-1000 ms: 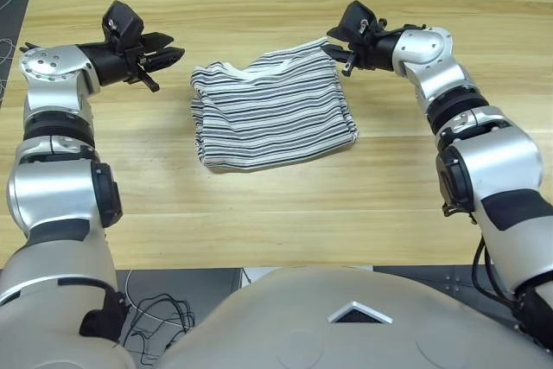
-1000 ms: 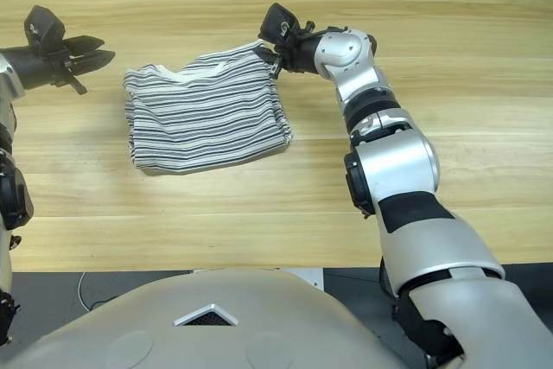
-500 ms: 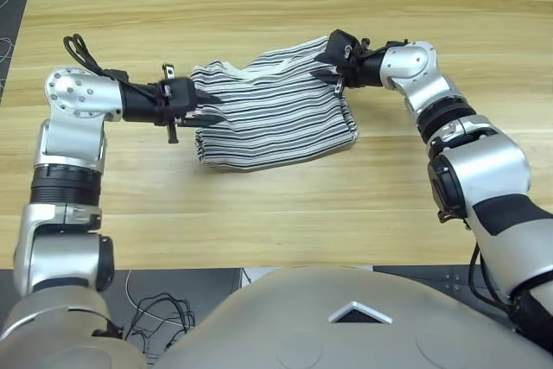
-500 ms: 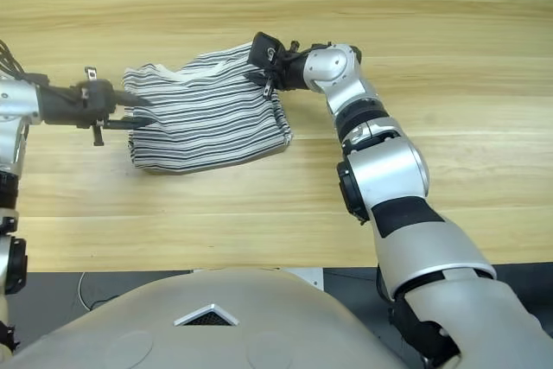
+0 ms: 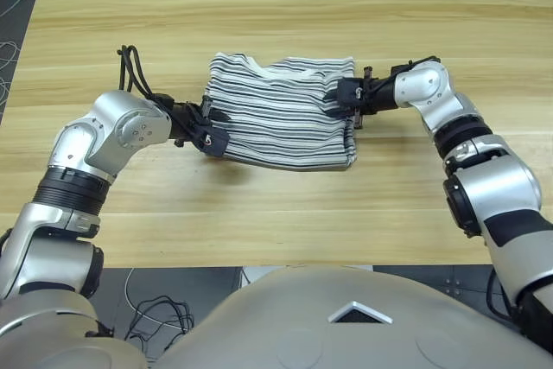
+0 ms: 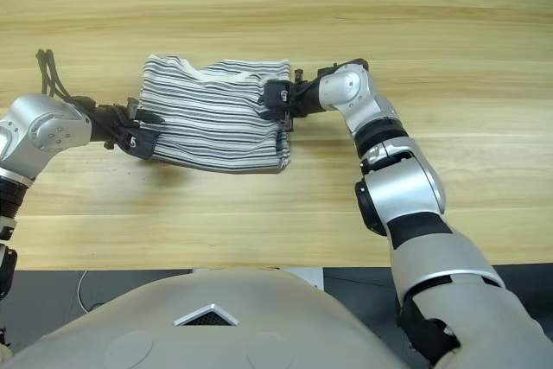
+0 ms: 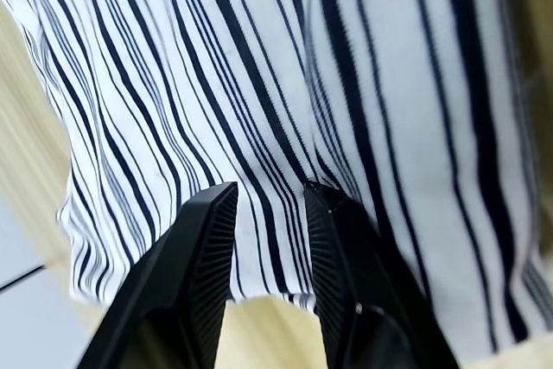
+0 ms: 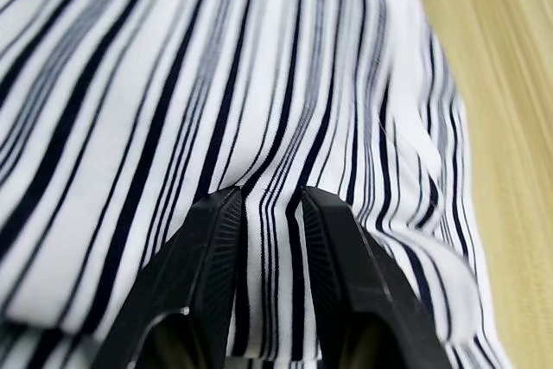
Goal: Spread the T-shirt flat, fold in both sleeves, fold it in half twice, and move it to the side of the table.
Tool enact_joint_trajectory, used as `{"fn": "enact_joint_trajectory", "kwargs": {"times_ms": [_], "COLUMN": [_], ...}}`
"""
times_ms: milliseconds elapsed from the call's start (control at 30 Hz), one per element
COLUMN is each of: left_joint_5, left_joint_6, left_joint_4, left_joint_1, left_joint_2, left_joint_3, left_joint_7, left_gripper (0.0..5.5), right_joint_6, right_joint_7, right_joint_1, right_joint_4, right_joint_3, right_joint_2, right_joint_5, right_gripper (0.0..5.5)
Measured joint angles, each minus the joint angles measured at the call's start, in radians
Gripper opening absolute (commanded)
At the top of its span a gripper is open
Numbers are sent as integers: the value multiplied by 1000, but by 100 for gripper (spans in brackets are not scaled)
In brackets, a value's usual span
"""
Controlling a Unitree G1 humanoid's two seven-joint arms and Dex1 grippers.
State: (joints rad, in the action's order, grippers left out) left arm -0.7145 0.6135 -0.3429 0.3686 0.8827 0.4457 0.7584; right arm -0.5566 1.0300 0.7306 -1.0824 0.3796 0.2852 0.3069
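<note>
The black-and-white striped T-shirt (image 5: 281,110) lies folded into a compact rectangle mid-table, its collar along the middle of the far edge. My left gripper (image 5: 213,134) is at the shirt's left near corner, and in the left wrist view its two black fingers (image 7: 203,265) pinch striped cloth (image 7: 259,58) between them. On the opposite side, my right gripper (image 5: 335,97) sits at the shirt's right edge. Its fingers (image 8: 333,265) are likewise shut on a fold of the fabric (image 8: 173,58). Both arms lie low over the table.
The wooden table (image 5: 276,205) has bare room on every side of the shirt, widest toward the far edge and the right. Its front edge runs just below the arms, with cables (image 5: 151,308) on the floor beneath. Dark floor shows past the table's left end.
Both grippers came in from beside the shirt and shut on its left and right edges. The bundle has shifted slightly right and its outline squared up.
</note>
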Motion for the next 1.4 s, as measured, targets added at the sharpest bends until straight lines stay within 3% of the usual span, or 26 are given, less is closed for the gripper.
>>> {"fn": "enact_joint_trajectory", "kwargs": {"times_ms": [233,367,567,700,833,1000,1200,1267,1400], "left_joint_5": [-606,-833,-924,-886,-647,-243,192,227,174], "left_joint_6": [5,-54,-96,-108,-11,186,133,107,100], "left_joint_4": [-218,-331,-342,-437,-505,-347,-140,-132,-173], "left_joint_1": [218,327,373,420,478,289,52,17,40], "left_joint_2": [30,4,-30,-42,18,144,136,120,90], "left_joint_3": [248,390,483,473,324,218,177,178,170], "left_joint_7": [-721,-1111,-1357,-1424,-1348,-936,-411,-306,-281], "left_gripper": [145,145,145,145,145,145,145,145,145], "right_joint_6": [374,629,739,807,758,575,396,346,236], "right_joint_7": [223,251,227,217,168,113,54,30,-24], "right_joint_1": [-349,-416,-415,-391,-262,-232,-229,-226,-171], "right_joint_4": [711,955,987,1016,941,764,556,468,341], "right_joint_3": [43,93,107,32,-75,-80,-12,0,22], "right_joint_2": [73,43,-8,-11,42,119,128,128,128], "right_joint_5": [-194,-273,-354,-457,-462,-345,-218,-181,-135], "right_gripper": [129,129,129,129,129,129,129,129,129]}}
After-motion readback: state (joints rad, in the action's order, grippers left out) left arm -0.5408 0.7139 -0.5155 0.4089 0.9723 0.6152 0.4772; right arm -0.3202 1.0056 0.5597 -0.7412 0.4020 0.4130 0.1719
